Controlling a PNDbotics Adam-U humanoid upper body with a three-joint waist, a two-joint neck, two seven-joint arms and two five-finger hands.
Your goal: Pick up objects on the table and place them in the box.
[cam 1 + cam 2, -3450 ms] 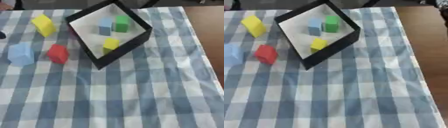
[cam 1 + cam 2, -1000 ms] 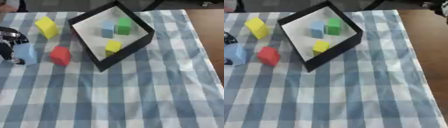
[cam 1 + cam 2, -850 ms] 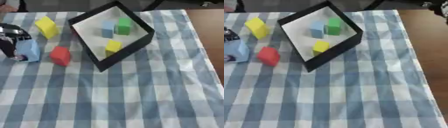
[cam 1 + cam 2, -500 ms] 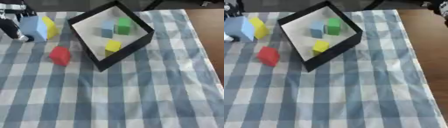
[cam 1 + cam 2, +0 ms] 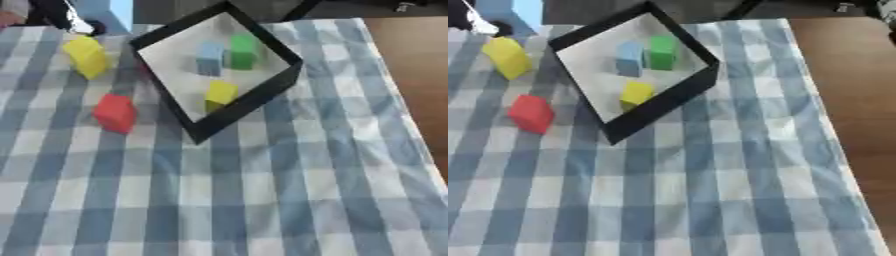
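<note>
My left hand is at the top left edge, above the table's far side, shut on a light blue block that it holds in the air just left of the box's far corner. The black box with a white floor lies tilted like a diamond. In it are a light blue block, a green block and a yellow block. A yellow block and a red block lie on the checked cloth left of the box. My right hand shows a little at the upper right edge.
The blue and white checked cloth covers the table, with bare brown wood along its right side.
My left hand took hold of the light blue block at the left edge, lifted it, and carried it up and to the right, toward the box's far corner. The camera view has also shifted slightly.
</note>
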